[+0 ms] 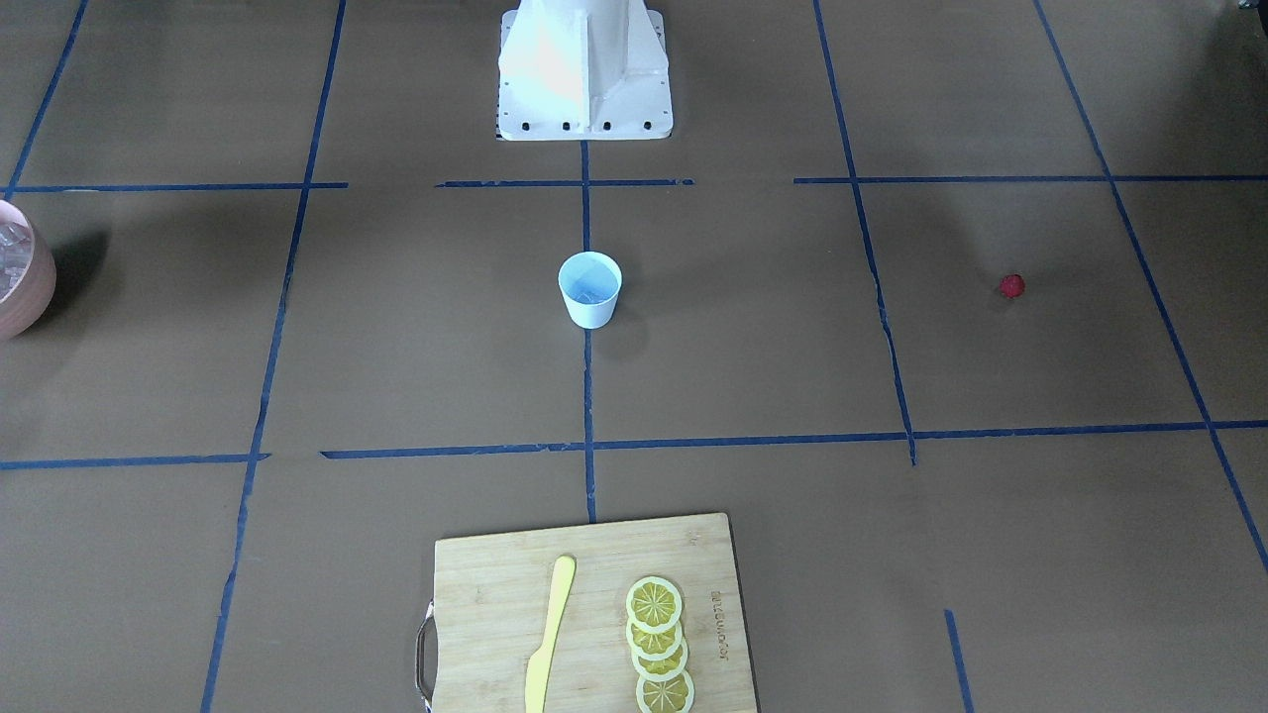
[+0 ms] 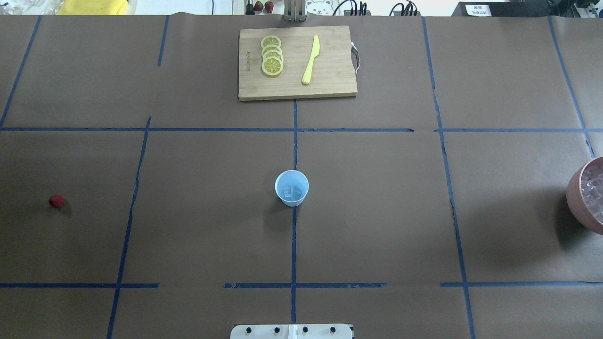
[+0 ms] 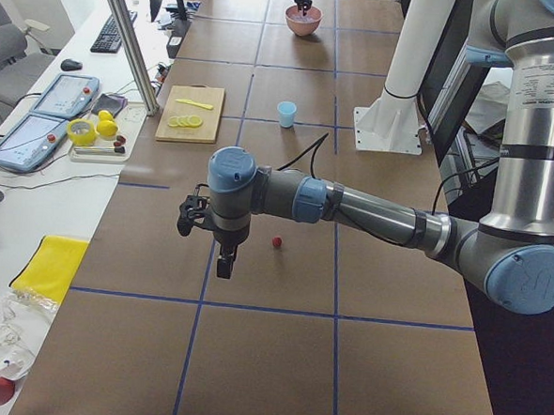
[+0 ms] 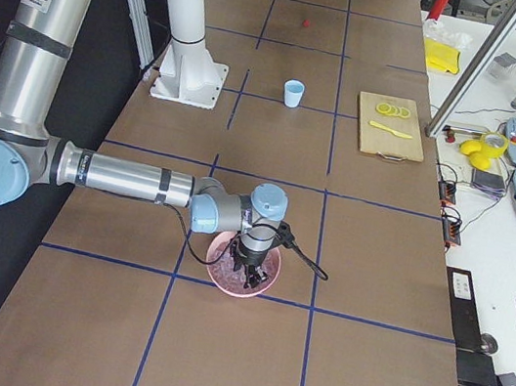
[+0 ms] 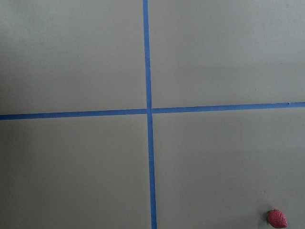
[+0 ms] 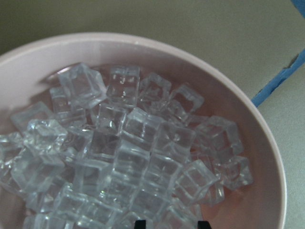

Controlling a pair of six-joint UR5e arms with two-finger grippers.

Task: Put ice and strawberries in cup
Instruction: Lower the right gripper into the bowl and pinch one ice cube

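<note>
The pale blue cup (image 2: 291, 188) stands upright at the table's middle (image 1: 589, 289) with a little clear ice (image 2: 293, 191) inside. The red strawberry (image 2: 56, 201) lies alone on the table on my left side (image 1: 1011, 286); it shows at the lower right corner of the left wrist view (image 5: 277, 218). My left gripper (image 3: 224, 265) hangs above the table beside the strawberry (image 3: 276, 242); I cannot tell whether it is open. My right gripper (image 6: 171, 224) is open just over the ice cubes (image 6: 128, 148) piled in the pink bowl (image 6: 267, 143), holding nothing.
The pink bowl (image 2: 577, 197) sits at the table's right edge. A wooden cutting board (image 2: 330, 70) at the far side carries lemon slices (image 2: 272, 55) and a yellow knife (image 2: 311, 59). The white robot base (image 1: 584, 69) stands behind the cup.
</note>
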